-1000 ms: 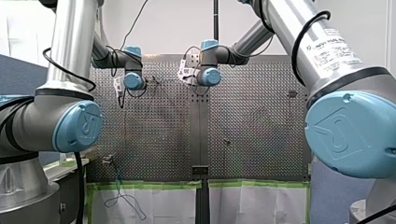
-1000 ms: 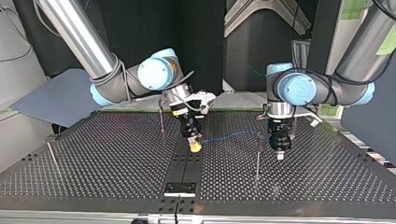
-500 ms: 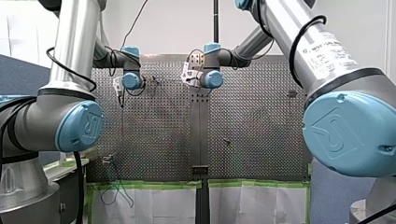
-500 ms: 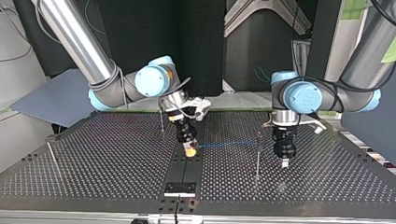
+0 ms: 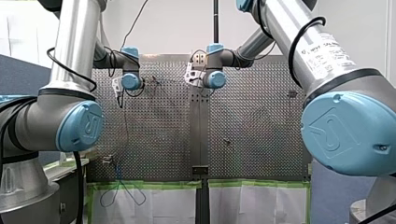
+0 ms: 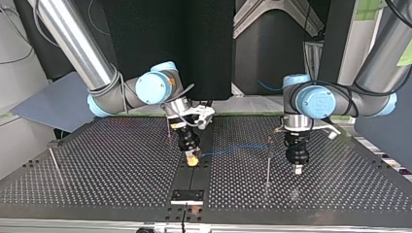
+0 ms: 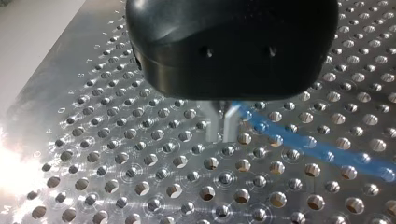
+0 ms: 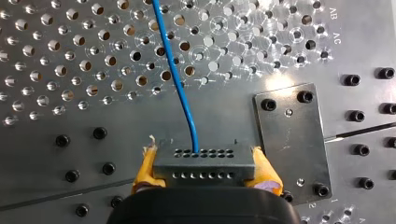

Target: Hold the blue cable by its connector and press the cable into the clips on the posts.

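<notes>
In the right wrist view my right gripper [image 8: 204, 179] has its yellow pads [image 8: 144, 170] shut on a dark grey connector [image 8: 204, 164]. The blue cable [image 8: 175, 74] runs out of the connector, ahead over the perforated table. In the top view my right gripper [image 6: 192, 159] is near the centre strip. The cable [image 6: 233, 148] stretches from it to a thin post [image 6: 267, 162]. My left gripper [image 6: 298, 168] hangs just past that post. In the left wrist view its metal fingers [image 7: 211, 123] stand slightly apart. The blue cable [image 7: 303, 144] lies beside them, not between.
Two more thin posts [image 6: 168, 127] [image 6: 53, 160] stand at the top view's left. A black plate [image 8: 292, 140] is bolted to the table beside the connector. Slack cable [image 5: 122, 196] hangs in loops over the table's near edge in the front view.
My right gripper has carried the connector toward the top view's left and a little nearer the camera. My left gripper has shifted slightly to the right and forward, past the post.
</notes>
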{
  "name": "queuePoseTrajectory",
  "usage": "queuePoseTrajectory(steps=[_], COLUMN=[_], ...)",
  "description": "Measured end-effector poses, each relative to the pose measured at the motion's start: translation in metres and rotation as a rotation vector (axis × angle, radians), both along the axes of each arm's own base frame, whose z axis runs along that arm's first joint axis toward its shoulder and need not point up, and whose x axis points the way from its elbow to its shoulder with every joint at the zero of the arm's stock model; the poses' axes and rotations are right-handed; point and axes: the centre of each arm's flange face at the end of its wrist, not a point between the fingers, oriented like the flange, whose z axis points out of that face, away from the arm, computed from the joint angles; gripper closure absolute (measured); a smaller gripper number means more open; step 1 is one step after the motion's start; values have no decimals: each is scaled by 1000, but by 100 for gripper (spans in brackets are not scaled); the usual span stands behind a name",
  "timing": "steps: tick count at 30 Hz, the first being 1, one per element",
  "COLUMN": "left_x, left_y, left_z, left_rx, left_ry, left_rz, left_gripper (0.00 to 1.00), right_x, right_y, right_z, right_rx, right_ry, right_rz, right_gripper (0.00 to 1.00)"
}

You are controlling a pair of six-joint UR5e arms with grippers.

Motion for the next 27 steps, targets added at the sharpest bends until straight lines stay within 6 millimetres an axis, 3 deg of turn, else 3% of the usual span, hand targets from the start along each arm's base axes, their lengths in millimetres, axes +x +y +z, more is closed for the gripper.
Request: queuePoseTrajectory(steps=[2, 3, 5, 6, 8, 9, 11, 22, 27], left_x=[0, -1, -2, -2, -4, -5, -6, -21, -40], left_y=[-1, -1, -1, -1, 0, 2, 3, 0, -7], left_z=[0, 0, -1, -1, -2, -2, -2, -7, -6], left_rx=[2, 4, 8, 13, 23, 32, 41, -9, -52], left_ry=[0, 3, 11, 19, 29, 34, 43, 124, 156], left_rz=[2, 3, 7, 14, 28, 40, 57, 127, 121], left_gripper=[45, 45, 32, 32, 21, 21, 0, 0, 0], right_x=[0, 0, 0, 0, 1, 1, 2, 3, 3], right_y=[0, 0, 1, 1, 2, 2, 3, 5, 7], right_z=[0, 0, 0, 0, 0, 0, -1, -1, -2], right_rx=[1, 1, 2, 3, 4, 4, 5, 10, 18], right_ry=[1, 1, 2, 3, 4, 4, 5, 9, 15], right_rz=[1, 1, 2, 2, 3, 4, 5, 9, 10], right_gripper=[100, 100, 100, 100, 100, 100, 100, 100, 100])
